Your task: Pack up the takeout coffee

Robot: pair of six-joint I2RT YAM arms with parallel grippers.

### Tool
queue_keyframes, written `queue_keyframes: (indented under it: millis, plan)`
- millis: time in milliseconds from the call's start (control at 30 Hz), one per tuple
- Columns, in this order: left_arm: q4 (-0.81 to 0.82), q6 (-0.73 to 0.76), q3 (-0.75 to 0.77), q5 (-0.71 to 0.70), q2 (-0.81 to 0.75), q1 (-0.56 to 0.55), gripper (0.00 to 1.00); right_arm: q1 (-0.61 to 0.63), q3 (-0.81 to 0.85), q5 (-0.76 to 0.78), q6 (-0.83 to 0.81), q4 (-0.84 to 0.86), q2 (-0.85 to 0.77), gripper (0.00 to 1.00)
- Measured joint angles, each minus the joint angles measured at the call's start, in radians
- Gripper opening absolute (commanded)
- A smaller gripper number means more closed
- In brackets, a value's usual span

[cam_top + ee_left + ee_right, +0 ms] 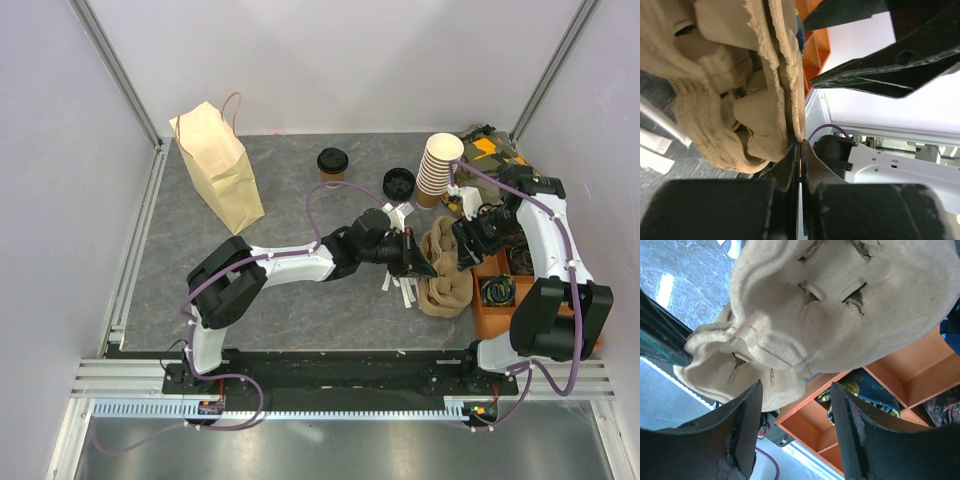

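The 2 fingers (pixel 788 170) of the left gripper (pixel 800 147) are pressed together on the thin rim of the carrier (pixel 735 90), with the pulp edge clamped between their tips. The 2 fingers (pixel 747 435) of the right gripper (pixel 796 387) stand apart. The carrier's lumpy edge sits just beyond their tips, and neither pad visibly touches it. From the right wrist, the carrier's moulded pockets open toward the camera, and 1 left finger shows at its far side.

In the top view the 2 grippers meet at the carrier, left of the orange box (pixel 492 312), the left one on its left side and the right one on its right. I cannot tell whether the carrier rests on the table (pixel 180 260) or is lifted. The box is split into compartments, and some hold dark, patterned items. A few white strips (pixel 400 290) lie on the table just beside the carrier.

The coffee (pixel 332 163) stands upright near the far edge of the table, with its black lid on, well apart from both grippers. It is between the bag (pixel 215 165), which stands to its left, and a loose black lid (pixel 398 183) to its right. A tall stack (pixel 438 165) of lidless cups stands just right of that lid.
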Motion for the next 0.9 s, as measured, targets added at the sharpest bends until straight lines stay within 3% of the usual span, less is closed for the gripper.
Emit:
queue_keyframes:
  millis: [600, 900]
  plan:
    - [0.154, -0.055, -0.008, 0.039, 0.000, 0.004, 0.02, -0.047, 0.107, -0.055, 0.008, -0.027, 0.000, 0.67]
    - [0.175, -0.072, -0.032, 0.070, -0.031, 0.037, 0.02, -0.170, 0.180, -0.182, 0.070, -0.023, -0.027, 0.72]
